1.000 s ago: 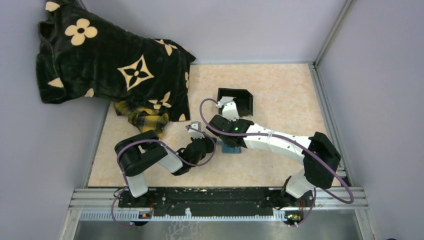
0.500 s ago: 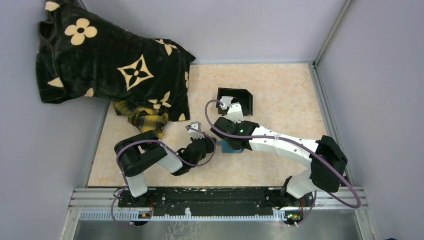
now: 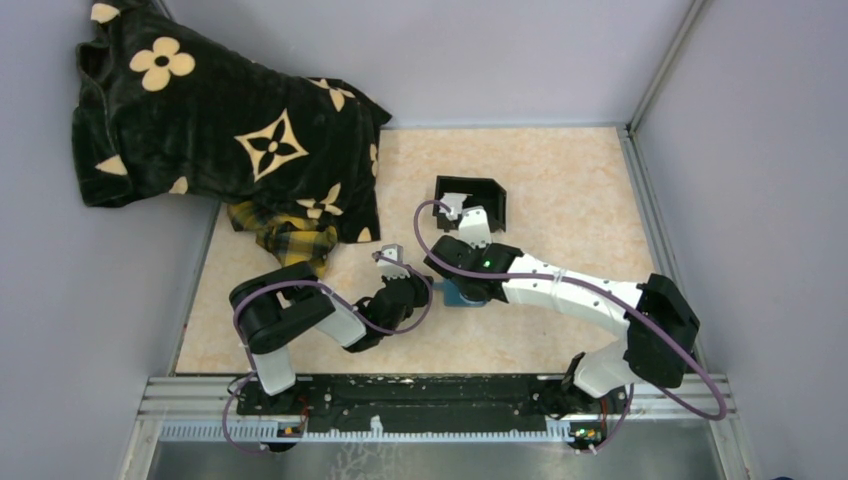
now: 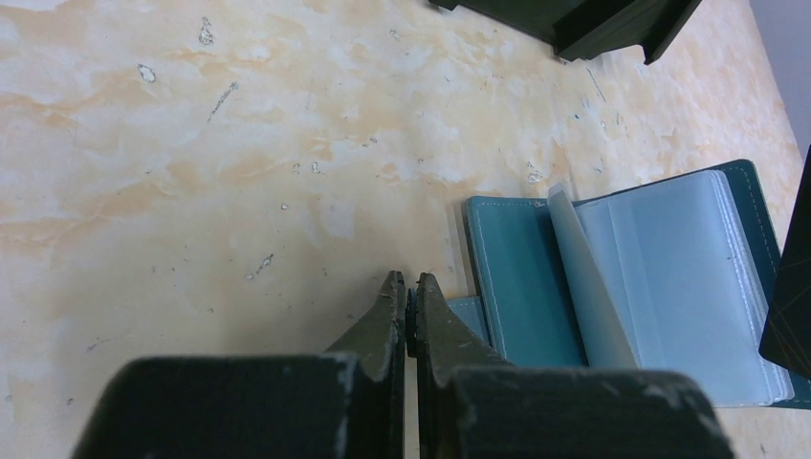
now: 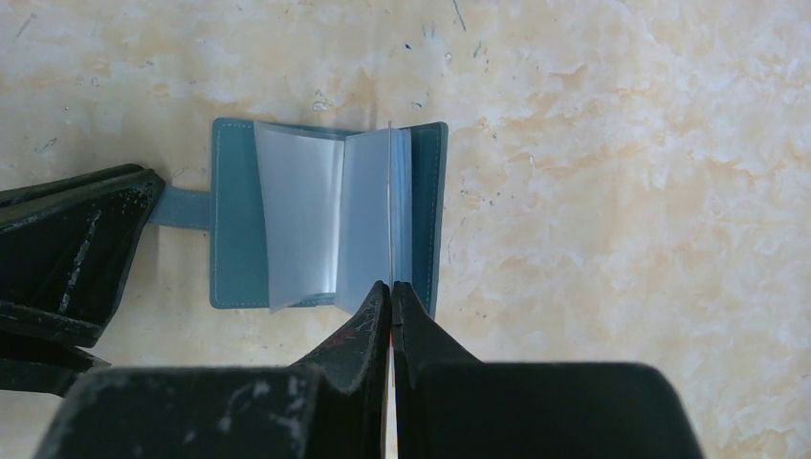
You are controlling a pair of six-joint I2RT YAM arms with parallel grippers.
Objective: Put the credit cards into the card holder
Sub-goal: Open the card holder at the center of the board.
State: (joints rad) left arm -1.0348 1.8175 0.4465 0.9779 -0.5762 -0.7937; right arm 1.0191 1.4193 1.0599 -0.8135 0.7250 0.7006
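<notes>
Marbled beige tabletop (image 3: 560, 190): open blue card holder (image 5: 234, 220) at centre; left gripper (image 4: 406, 287) and right gripper (image 5: 391, 292) both closed beside its edges.

Seen from above, the right arm (image 3: 560, 290) hides most of the card holder (image 3: 461, 298), mid-frame. The black box (image 4: 574, 21) runs off the left wrist view's top edge. Edge-on sheet (image 5: 390, 201) above the right end effector (image 5: 391, 285): card or sleeve, unclear.

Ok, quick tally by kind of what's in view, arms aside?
Card holder: 1
Black box: 1
Cloths: 2 (black floral blanket, yellow plaid cloth)
Total: 4
No loose credit card clearly visible.
</notes>
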